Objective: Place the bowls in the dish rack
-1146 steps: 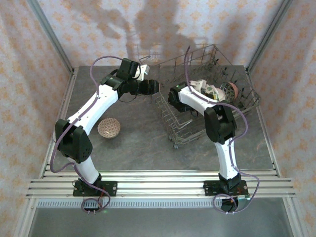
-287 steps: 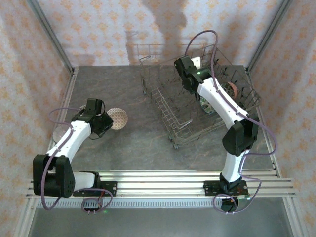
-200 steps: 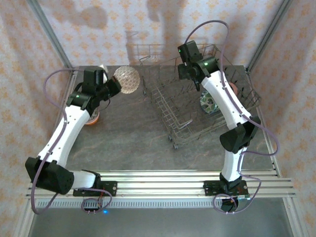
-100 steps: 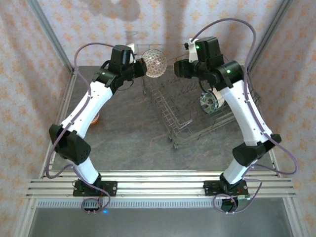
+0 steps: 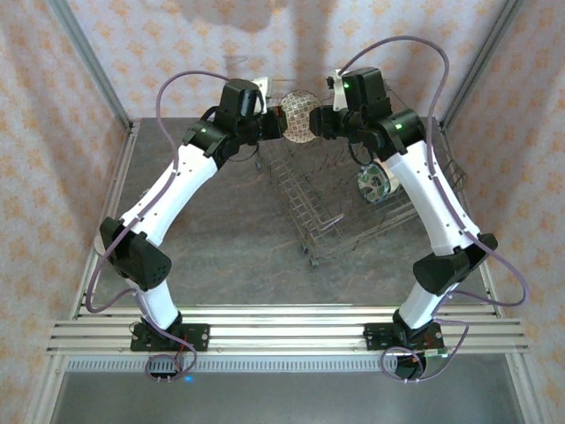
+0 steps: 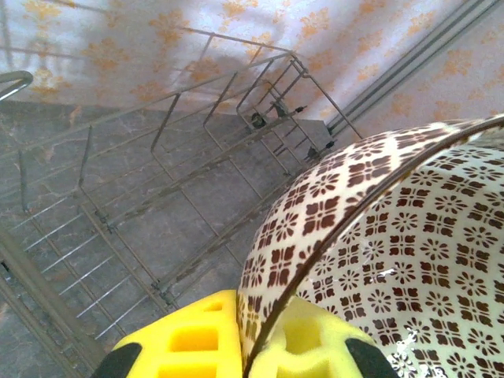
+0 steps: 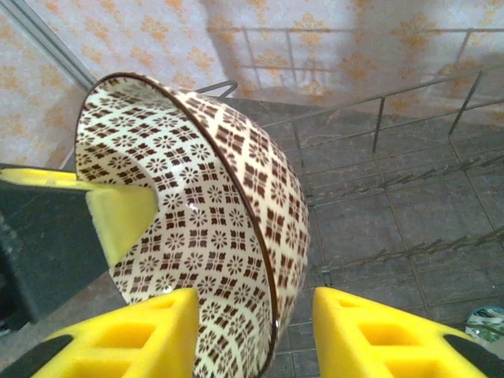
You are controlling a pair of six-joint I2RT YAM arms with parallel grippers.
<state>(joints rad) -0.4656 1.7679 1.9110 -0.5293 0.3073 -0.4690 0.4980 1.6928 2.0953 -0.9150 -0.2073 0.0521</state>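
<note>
brown-patterned bowl (image 5: pixel 300 116) up in the air, over the far end of the dish rack (image 5: pixel 311 231).
i see the left gripper (image 6: pixel 248 335) pinched tight on its rim, one pad inside and one outside. the right gripper (image 7: pixel 256 331) straddles the opposite rim, jaws partly apart with a gap at one finger. a green-patterned bowl (image 5: pixel 374 184) stands on edge inside the rack.

A grey, marbled table top (image 5: pixel 229 247) lies under everything, its veined surface also seen in both wrist views. Pale wallpaper with an orange floral pattern covers the back wall (image 5: pixel 159 44) and the two side walls (image 5: pixel 35 177), soft dark shadows fall across the top of the back one, and slanted silver metal posts (image 5: pixel 88 57) stand at the far corners. A band of ribbed aluminium rails (image 5: pixel 282 334) runs along the table's near edge
</note>
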